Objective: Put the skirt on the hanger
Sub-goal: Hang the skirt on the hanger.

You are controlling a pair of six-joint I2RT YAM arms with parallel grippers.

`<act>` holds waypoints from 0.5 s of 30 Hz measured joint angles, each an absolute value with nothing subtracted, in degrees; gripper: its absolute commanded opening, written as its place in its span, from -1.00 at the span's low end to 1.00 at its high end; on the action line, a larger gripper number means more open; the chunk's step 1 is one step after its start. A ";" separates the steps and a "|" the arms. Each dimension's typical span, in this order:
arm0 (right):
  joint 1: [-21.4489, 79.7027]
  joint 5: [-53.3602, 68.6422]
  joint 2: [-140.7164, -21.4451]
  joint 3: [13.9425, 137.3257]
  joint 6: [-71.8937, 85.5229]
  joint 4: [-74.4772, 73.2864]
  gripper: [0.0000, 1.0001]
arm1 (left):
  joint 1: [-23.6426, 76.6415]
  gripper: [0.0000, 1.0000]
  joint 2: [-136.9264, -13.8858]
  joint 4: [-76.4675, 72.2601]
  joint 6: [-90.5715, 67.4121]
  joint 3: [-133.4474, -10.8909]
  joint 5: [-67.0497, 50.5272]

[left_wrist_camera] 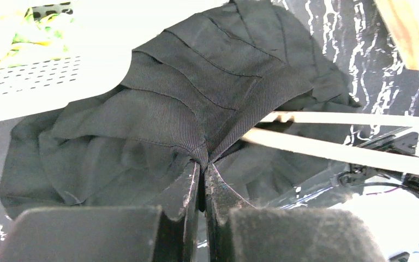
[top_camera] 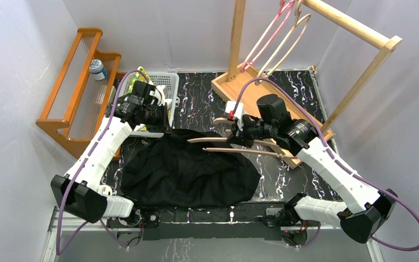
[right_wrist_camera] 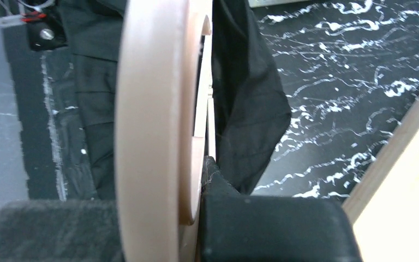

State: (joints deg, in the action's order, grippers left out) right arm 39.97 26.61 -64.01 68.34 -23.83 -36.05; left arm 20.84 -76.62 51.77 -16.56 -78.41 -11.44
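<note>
The black skirt (top_camera: 191,172) lies crumpled on the marbled table. My left gripper (top_camera: 162,124) is shut on the skirt's far left edge, and the left wrist view shows the pleated cloth (left_wrist_camera: 158,98) pinched at the fingertips of this gripper (left_wrist_camera: 203,168) and pulled up. My right gripper (top_camera: 235,136) is shut on a wooden hanger (top_camera: 234,146) whose two arms point left over the skirt's far edge. In the left wrist view those hanger arms (left_wrist_camera: 333,153) reach into the fold of cloth. The right wrist view has the hanger (right_wrist_camera: 153,109) clamped in the right gripper (right_wrist_camera: 192,180), with the skirt (right_wrist_camera: 245,98) beyond.
A white perforated basket (top_camera: 166,82) stands right behind the left gripper. An orange wooden shelf (top_camera: 82,93) with a small bottle (top_camera: 97,69) is at the far left. A wooden clothes rack (top_camera: 360,33) holding a pink hanger (top_camera: 270,33) and another wooden one stands at the back right.
</note>
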 measured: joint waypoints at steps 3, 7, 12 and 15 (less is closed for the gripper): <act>40.29 29.69 -64.01 67.70 -21.91 -34.04 -1.00 | 20.84 -1.00 -76.66 51.31 -17.82 -78.91 -12.93; 41.36 30.00 -63.13 63.13 -18.33 -26.55 -1.00 | 20.84 -1.00 -77.08 50.78 -19.42 -78.91 -15.94; 43.99 28.12 -64.69 59.00 -14.87 -17.96 -1.00 | 20.84 -1.00 -77.19 49.87 -20.99 -78.65 -20.29; 45.93 26.65 -66.32 57.52 -13.34 -12.97 -1.00 | 20.84 -1.00 -77.19 49.54 -21.82 -78.37 -22.94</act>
